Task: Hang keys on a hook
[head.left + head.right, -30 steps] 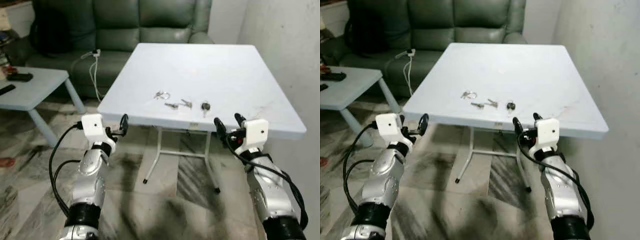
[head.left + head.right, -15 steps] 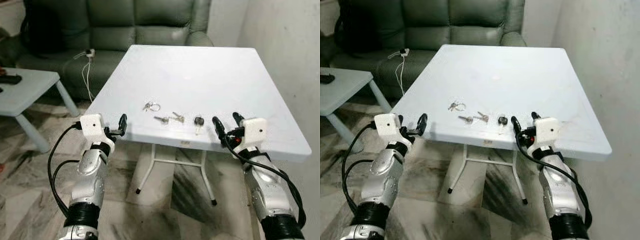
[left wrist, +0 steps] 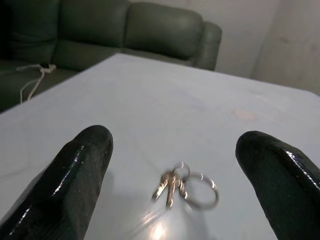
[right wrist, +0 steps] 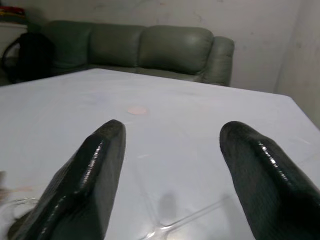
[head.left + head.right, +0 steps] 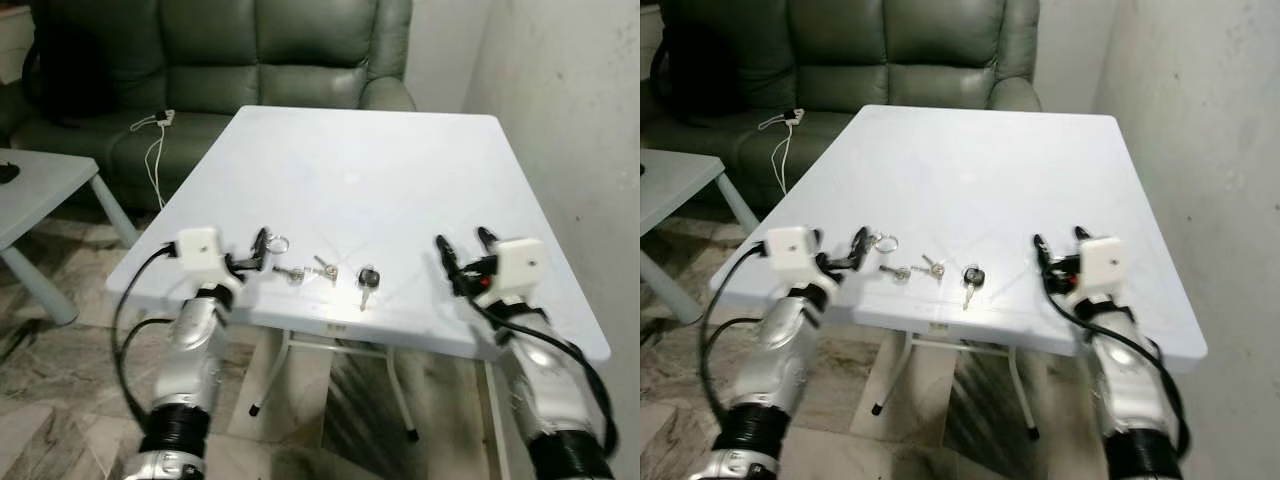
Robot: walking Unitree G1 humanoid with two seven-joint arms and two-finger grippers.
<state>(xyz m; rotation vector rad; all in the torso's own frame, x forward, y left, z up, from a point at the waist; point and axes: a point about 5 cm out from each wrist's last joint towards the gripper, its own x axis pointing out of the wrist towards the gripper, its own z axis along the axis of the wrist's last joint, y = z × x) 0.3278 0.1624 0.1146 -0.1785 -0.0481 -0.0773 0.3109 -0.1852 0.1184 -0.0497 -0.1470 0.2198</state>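
Note:
Several keys lie near the front edge of the white folding table (image 5: 400, 160). A small bunch of keys on a ring (image 5: 277, 241) is furthest left, with two silver keys (image 5: 290, 271) and a black-headed key (image 5: 367, 279) to its right. My left gripper (image 5: 257, 252) is open, low over the table's front left, just short of the bunch. In the left wrist view the bunch of keys (image 3: 184, 185) lies ahead between the two black fingers (image 3: 75, 175). My right gripper (image 5: 464, 246) is open over the table's front right, with bare tabletop between its fingers (image 4: 100, 165).
A dark green sofa (image 5: 230, 50) stands behind the table, with a white cable (image 5: 155, 135) draped on its seat. A low pale table (image 5: 40, 190) sits at the left. A plain wall (image 5: 570, 110) runs close along the right. The floor is marbled tile (image 5: 60, 370).
The camera has come closer to the table. Both grippers, earlier in front of the table's edge, are now over its top, and the left one has come near the bunch of keys.

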